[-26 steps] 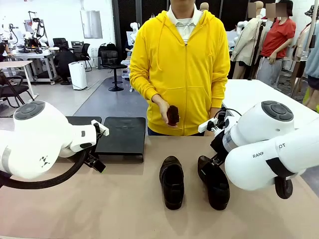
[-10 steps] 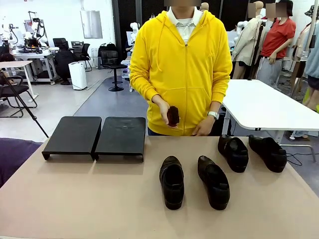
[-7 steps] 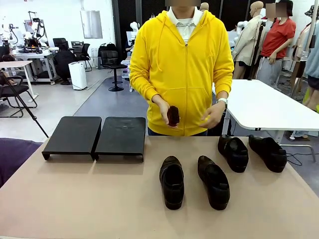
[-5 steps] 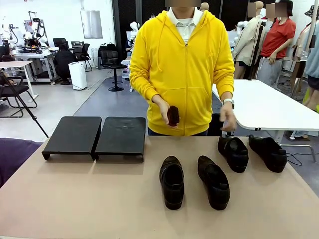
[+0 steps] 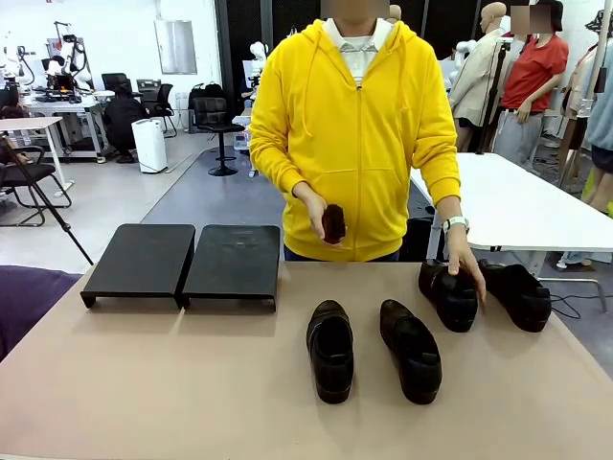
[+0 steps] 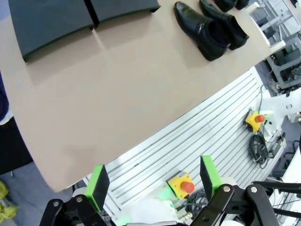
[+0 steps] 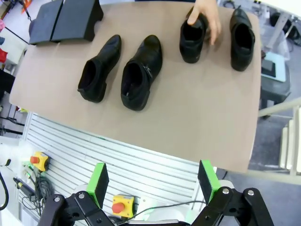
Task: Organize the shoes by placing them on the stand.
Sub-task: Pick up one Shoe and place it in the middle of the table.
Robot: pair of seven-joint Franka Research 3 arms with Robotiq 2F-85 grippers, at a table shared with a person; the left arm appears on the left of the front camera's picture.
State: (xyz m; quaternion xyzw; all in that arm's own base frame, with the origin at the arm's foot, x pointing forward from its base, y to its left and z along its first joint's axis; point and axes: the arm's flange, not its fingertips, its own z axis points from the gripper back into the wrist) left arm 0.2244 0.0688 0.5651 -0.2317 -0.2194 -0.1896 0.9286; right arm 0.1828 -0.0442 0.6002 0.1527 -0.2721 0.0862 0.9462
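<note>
So, nothing is racked yet: the stand [image 5: 182, 257] is bare, both trays free. All four shoes sit on the table [image 5: 172, 383] to the stand's right. Shoe A [image 5: 330, 351] is nearest the stand, with shoe B [image 5: 410, 351] just beyond it. Shoe C [image 5: 448, 294] and shoe D [image 5: 514, 292] are farthest from the stand, near the table's right edge.

Left gripper [image 6: 153, 182] and right gripper [image 7: 153, 181] both have their jaws spread wide with nothing between them. Both hang high over the robot's edge of the table, well apart from the stand.

The person's hand [image 5: 465, 268] lies on shoe C, fingers draped over its top; can't tell if it's gripping. The other hand [image 5: 321, 216] pinches a small dark thing [image 5: 333, 223] at waist height.

Risks, my read:
- Reaching for C or D now puts an arm into that hand. A is the safer first pick.
- The uppers look glossy, so a pinch on the rounded toe could slip. The collar edge is likely better.
- The trays tilt, so a shoe let go early could slide off.
- D has little table past it; a nudge could send it over.

Room: there's wide bare table in front of the stand and between it and A, so the carry path looks open.
</note>
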